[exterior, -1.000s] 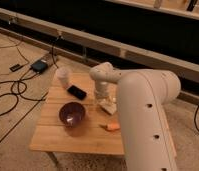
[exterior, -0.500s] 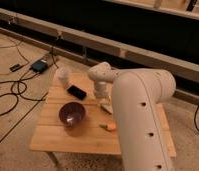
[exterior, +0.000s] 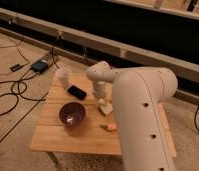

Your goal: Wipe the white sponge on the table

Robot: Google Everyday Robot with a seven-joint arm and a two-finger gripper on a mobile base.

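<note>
The table (exterior: pixel 68 137) is a small low one with a light wooden plank top. The white sponge (exterior: pixel 105 106) is a small cream-white block lying on the table's middle right. My gripper (exterior: pixel 100 96) hangs down from the white wrist, directly over the sponge and touching or nearly touching its far-left end. The large white arm (exterior: pixel 143 115) fills the right side and hides the table's right part.
A purple bowl (exterior: pixel 72 113) sits left of the sponge. A black phone (exterior: pixel 77 92) lies behind the bowl, and an upright white cup (exterior: pixel 64 75) stands at the far left corner. A small orange item (exterior: pixel 110 127) lies in front of the sponge. Cables (exterior: pixel 13 92) cover the floor on the left.
The arm's big upper link has stayed in much the same place. The gripper has stayed low over the sponge, shifting only slightly along the tabletop.
</note>
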